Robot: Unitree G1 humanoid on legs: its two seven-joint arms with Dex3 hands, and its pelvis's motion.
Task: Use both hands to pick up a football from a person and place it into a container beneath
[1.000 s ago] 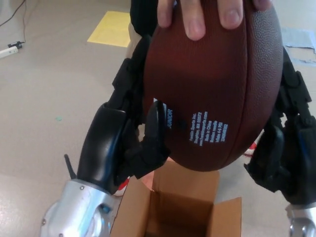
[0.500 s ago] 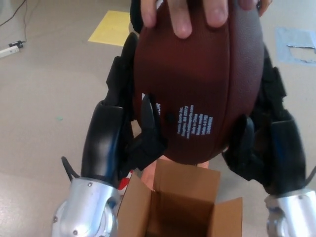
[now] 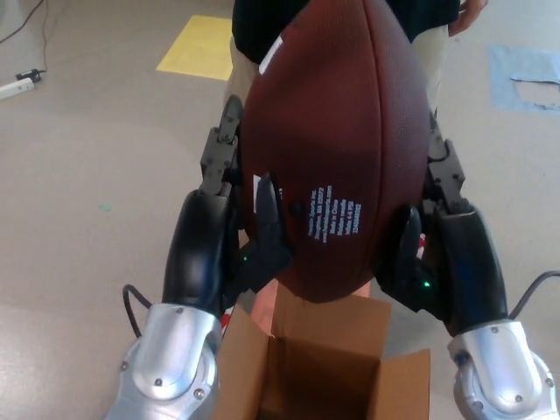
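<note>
A large brown football [image 3: 337,131] with white lettering stands on end in the middle of the head view. My left hand [image 3: 229,223] presses against its left side and my right hand [image 3: 433,241] against its right side, so the ball is clamped between them. Directly below sits the open cardboard box [image 3: 324,372], flaps up, its mouth under the ball's lower tip. The person [image 3: 262,26] stands behind the ball, mostly hidden by it, with no fingers on it.
A yellow sheet [image 3: 197,45] lies on the floor at the back left, a blue-grey cloth [image 3: 525,79] at the back right. A white plug and cable [image 3: 17,83] sit at the far left edge.
The person's fingers have come off the top of the ball. My right hand has closed in against the ball's right side, and both hands now carry it, slightly lower and more centred.
</note>
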